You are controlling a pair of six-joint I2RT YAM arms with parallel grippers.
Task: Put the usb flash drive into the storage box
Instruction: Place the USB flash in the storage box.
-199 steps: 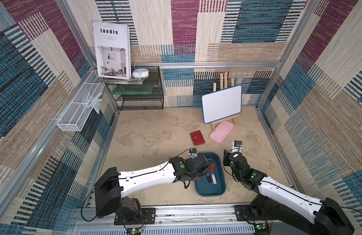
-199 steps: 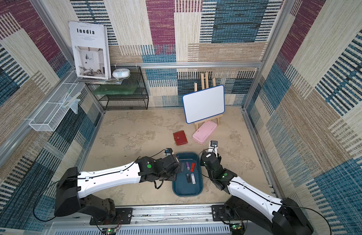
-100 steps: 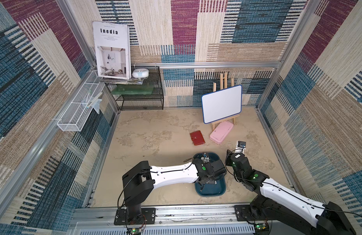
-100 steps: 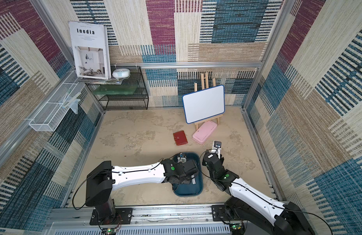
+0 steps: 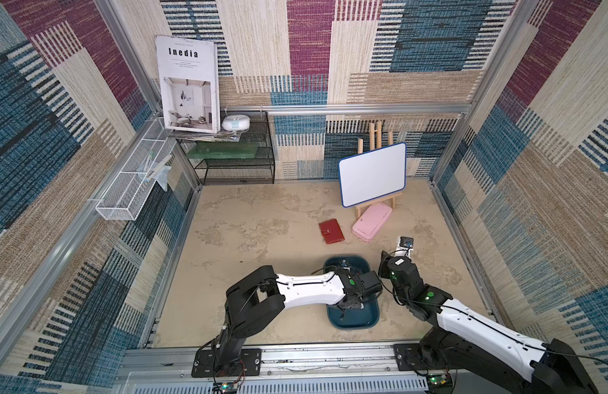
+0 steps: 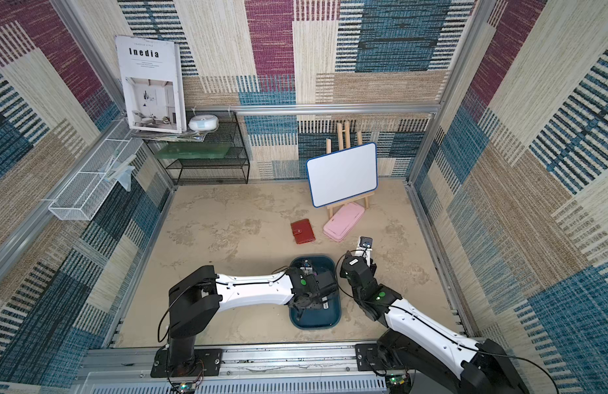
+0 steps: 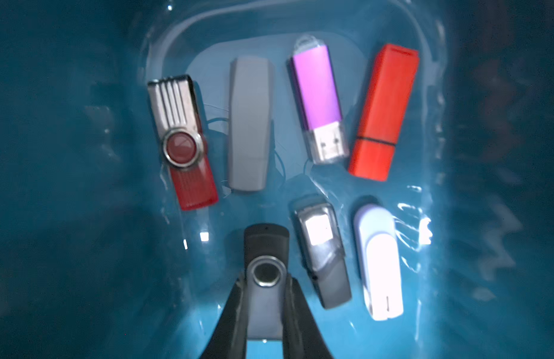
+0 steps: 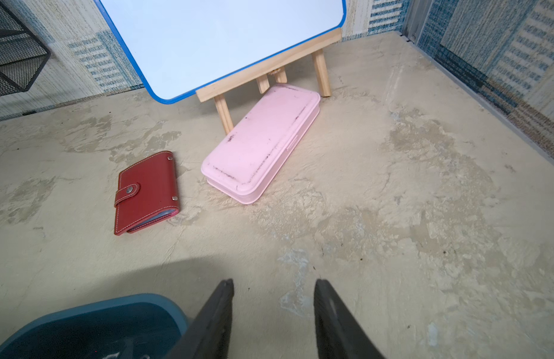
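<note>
USB flash drive [image 7: 265, 248], black swivel-cased, now lowered inside the shallow teal plastic storage box [image 7: 129, 279]. Left gripper [image 7: 265, 281] still clenches it; only release remains.

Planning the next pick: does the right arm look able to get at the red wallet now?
Probably yes: the right arm's fingers stand open and empty, with only floor between them and the red wallet.

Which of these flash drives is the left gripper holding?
The black swivel drive with the silver eyelet, the only one pinched between the jaws.
</note>
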